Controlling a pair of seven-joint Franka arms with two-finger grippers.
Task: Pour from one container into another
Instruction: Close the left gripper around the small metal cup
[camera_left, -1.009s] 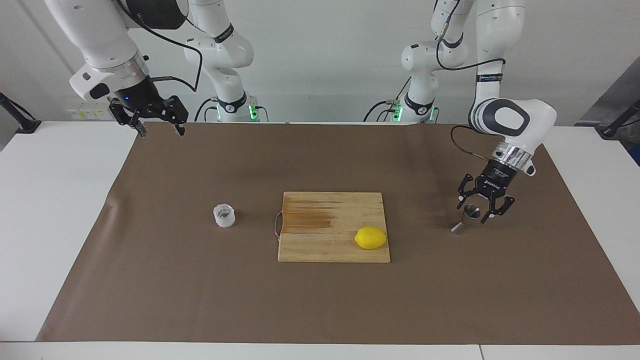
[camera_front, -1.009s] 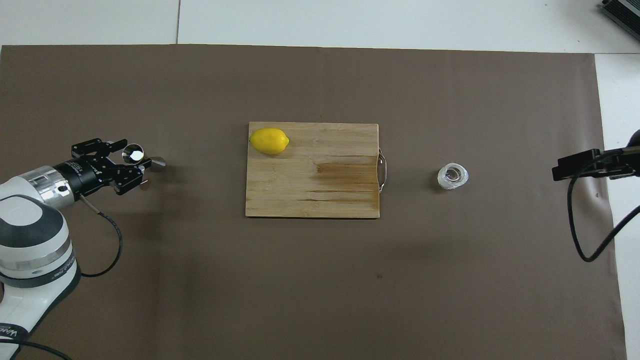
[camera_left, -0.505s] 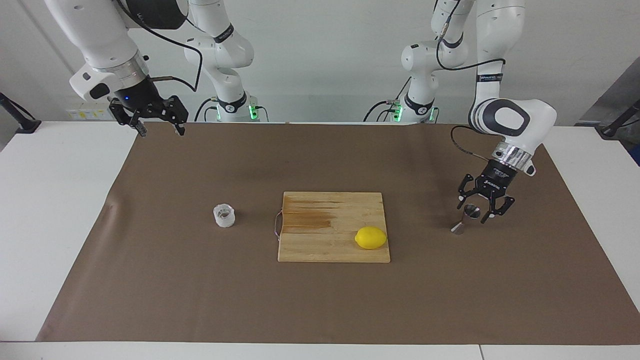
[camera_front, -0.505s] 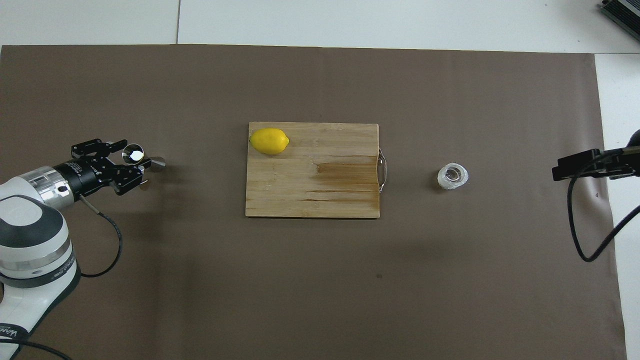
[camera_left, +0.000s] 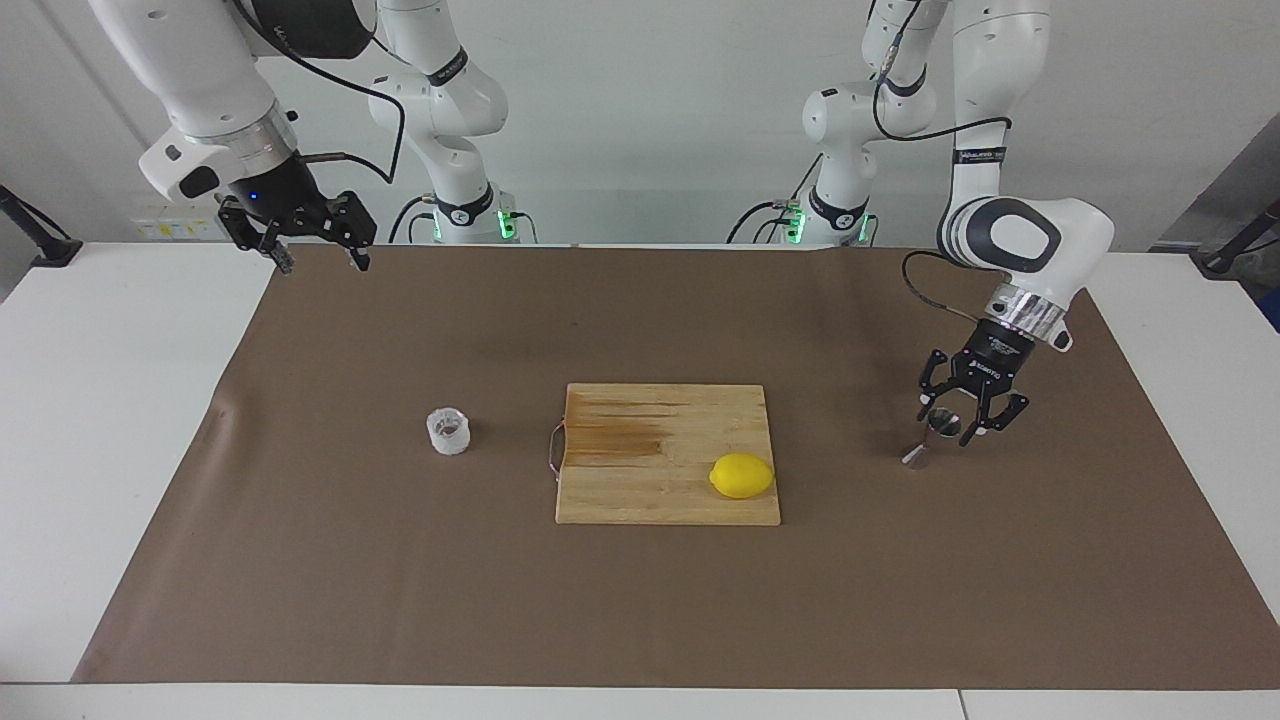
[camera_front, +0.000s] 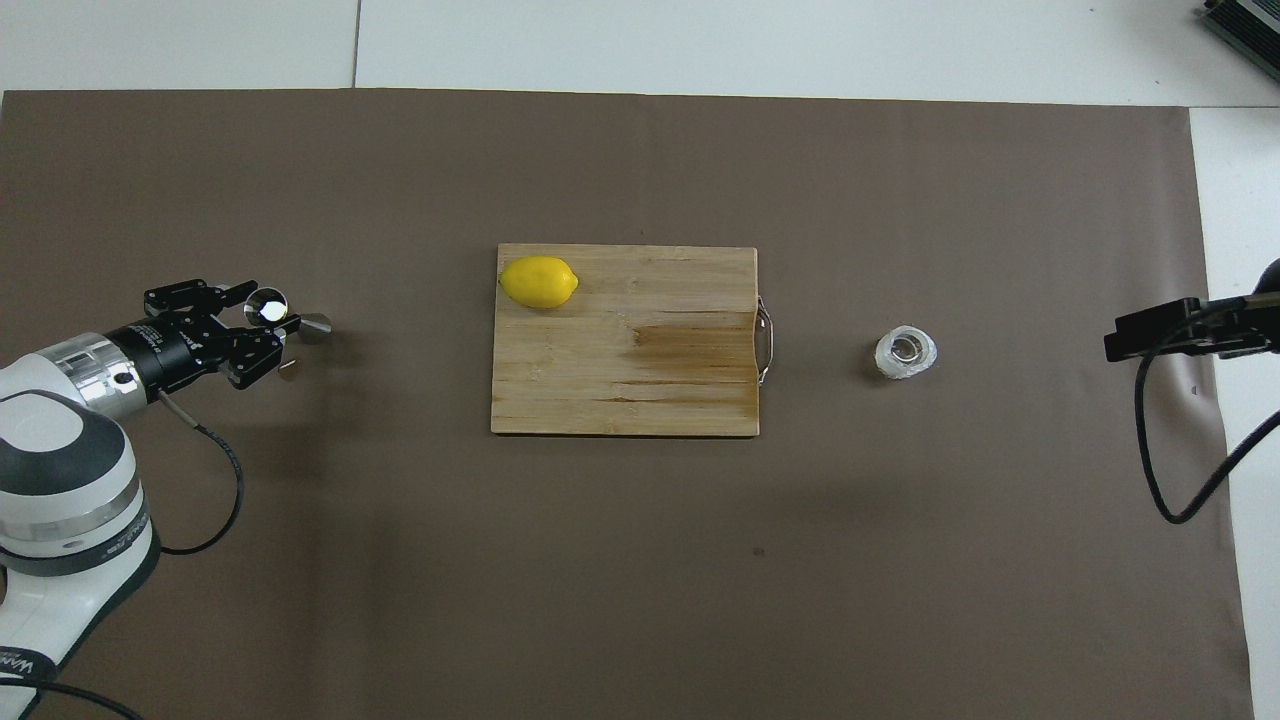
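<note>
White walls back a long table covered with a brown paper mat (camera_left: 300, 600), and the wooden cutting board (camera_left: 640, 440) at its middle is my landmark. What has just changed is at the left arm's end: the left gripper (camera_left: 958, 422), which a second ago stood wider around the steel jigger (camera_left: 935, 432), has drawn its fingers in about the jigger's upper cone. From the overhead view the jigger (camera_front: 268, 307) sits between the fingertips, its mouth up; I cannot tell whether they already press on it or are only narrowing, and it seems not yet lifted off the mat. My guess is that the grasp is just being made, so the pouring itself has not begun.

The translucent cup (camera_left: 449, 432) stands alone on the mat, beside the board's handle end and toward the right arm's end of the table, well apart from the jigger, with the whole board between them. The right gripper (camera_left: 318, 255) waits with its jaws spread wide, empty, over the mat's edge toward its own end, well away from the board.

A lemon (camera_left: 742, 475) lies on the board's corner nearest the jigger. Board and lemon both sit on the straight line between the two vessels, so whichever is carried across would need to pass over them.
</note>
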